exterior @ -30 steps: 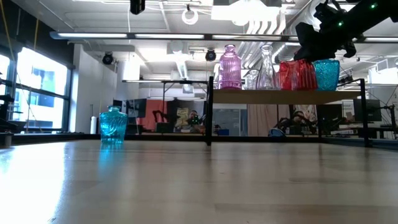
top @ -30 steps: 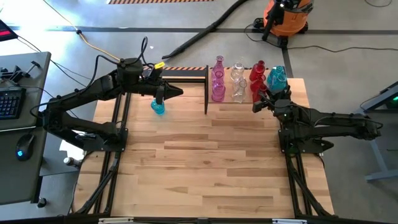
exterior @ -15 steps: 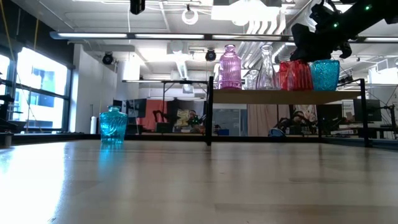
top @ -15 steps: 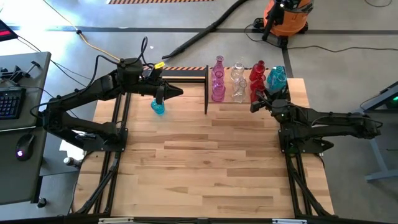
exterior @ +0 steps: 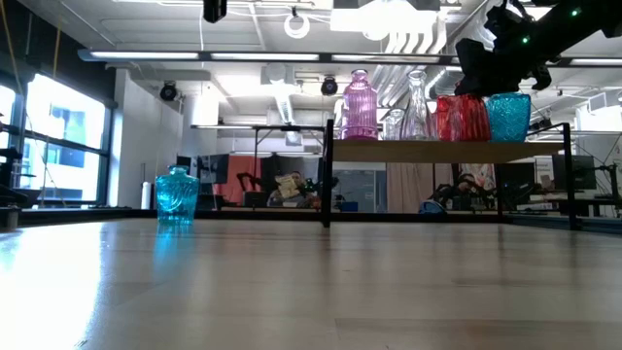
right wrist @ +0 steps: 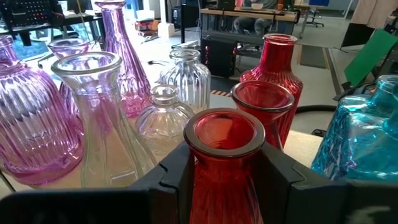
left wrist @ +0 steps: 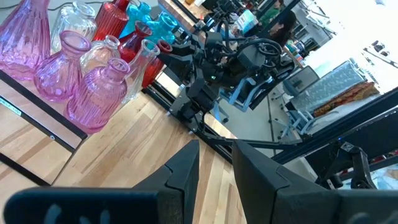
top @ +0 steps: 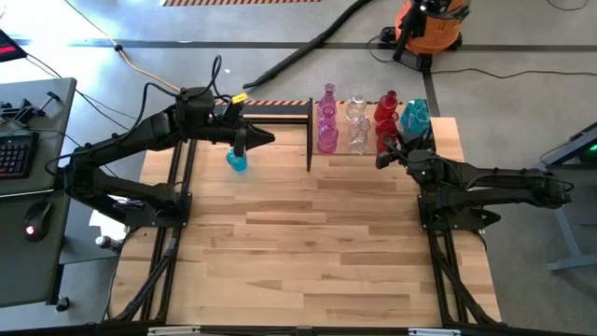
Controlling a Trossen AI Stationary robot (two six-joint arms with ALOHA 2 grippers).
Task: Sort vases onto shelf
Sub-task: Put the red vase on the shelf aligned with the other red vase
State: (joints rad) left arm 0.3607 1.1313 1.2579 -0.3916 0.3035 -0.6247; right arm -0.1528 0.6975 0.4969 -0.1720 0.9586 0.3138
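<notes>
Several glass vases stand on the raised wooden shelf (top: 368,152) at the table's far right: pink (top: 326,131), clear (top: 357,131), red (top: 384,112) and teal (top: 415,117). They also show on the shelf (exterior: 428,151) in the low view. One teal vase (top: 237,161) stands alone on the tabletop, left of the shelf. My right gripper (right wrist: 224,174) is closed at the shelf's near edge, with a finger on each side of the nearest red vase (right wrist: 222,140). My left gripper (left wrist: 216,165) hangs high above the table, just right of the lone teal vase (exterior: 177,194). Its fingers are a narrow gap apart and hold nothing. My right gripper comes level from the table's right side, its fingers (right wrist: 177,171) flanking the neck (right wrist: 221,168) of the front red vase, below the rim. The vase stands upright on the shelf. The fingers touch it.
The shelf's black posts (top: 310,135) rise between the lone teal vase and the shelf. The vases stand close together, with a second red vase (right wrist: 264,102) right behind the front one. Bare tabletop (top: 308,243) stretches toward the near edge.
My right gripper has shifted a little toward the table's left at the red vases, then kept still. The vases on the shelf have stayed in place.
</notes>
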